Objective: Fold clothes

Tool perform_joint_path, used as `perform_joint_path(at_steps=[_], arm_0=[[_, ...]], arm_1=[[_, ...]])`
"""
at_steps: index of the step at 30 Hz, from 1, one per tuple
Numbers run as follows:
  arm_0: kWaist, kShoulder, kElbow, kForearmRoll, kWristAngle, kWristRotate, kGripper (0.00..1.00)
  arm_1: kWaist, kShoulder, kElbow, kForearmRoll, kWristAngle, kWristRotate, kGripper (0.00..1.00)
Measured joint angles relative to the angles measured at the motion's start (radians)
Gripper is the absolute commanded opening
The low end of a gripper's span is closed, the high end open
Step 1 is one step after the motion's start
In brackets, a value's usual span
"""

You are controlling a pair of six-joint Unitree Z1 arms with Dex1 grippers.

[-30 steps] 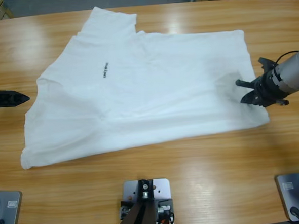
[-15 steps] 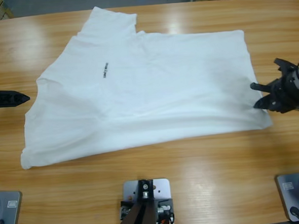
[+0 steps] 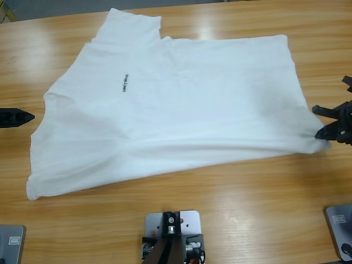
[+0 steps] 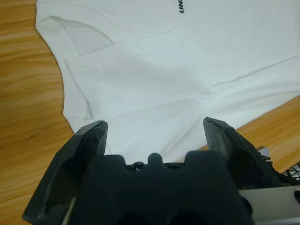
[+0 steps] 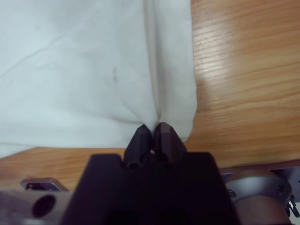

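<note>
Here the white T-shirt (image 3: 168, 102) lies spread flat over the middle of the wooden table (image 3: 229, 212), its neck end toward the table's left end and its hem toward the right end. A small dark line of print (image 3: 124, 83) sits on the chest — the letters are too small to read, though the left wrist view shows a fragment like "UN". The right gripper (image 5: 151, 132) has its jaws pinched together on the shirt's hem corner, cloth bunching into a ridge there. The left gripper (image 4: 152, 133) hangs over the table's left end — jaws spread wide apart, holding nothing, just off the shirt's edge.
</note>
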Motion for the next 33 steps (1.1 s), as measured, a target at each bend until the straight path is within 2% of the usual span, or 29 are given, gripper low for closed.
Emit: perform_joint_path(at_steps=[1,2,3,4,5,8,12,19,23,33], arm_0=[[0.0,-0.001,0.0,0.0,-0.002,0.001,0.798],[0.0,-0.002,0.001,0.0,-0.004,0.002,0.798],[0.0,-0.004,0.001,0.0,-0.006,0.003,0.798],[0.0,-0.005,0.001,0.0,-0.007,0.004,0.798],[0.0,-0.006,0.001,-0.001,-0.008,0.006,0.798],[0.0,-0.007,0.001,-0.001,-0.009,0.01,0.798],[0.0,-0.007,0.001,-0.001,-0.009,0.01,0.798],[0.0,-0.007,0.001,-0.001,-0.009,0.01,0.798],[0.0,-0.007,0.001,-0.001,-0.009,0.01,0.798],[0.0,-0.007,0.001,-0.002,-0.009,0.011,0.798]], arm_1=[[0.0,0.0,0.0,0.004,0.0,0.003,0.0],[0.0,0.0,0.0,0.007,0.0,0.006,0.069],[0.0,0.0,0.0,0.008,0.001,0.008,0.574],[0.0,0.0,0.0,0.01,0.002,0.011,0.866],[0.0,0.0,0.0,0.01,0.003,0.014,0.951],[0.0,0.016,0.0,0.013,0.014,0.023,0.996],[0.0,0.023,0.0,0.026,0.01,0.043,1.0],[0.0,0.015,-0.007,0.072,-0.073,0.07,1.0],[0.002,0.011,-0.069,0.084,-0.082,0.067,1.0],[0.176,0.077,-0.21,0.086,-0.082,0.083,1.0]])
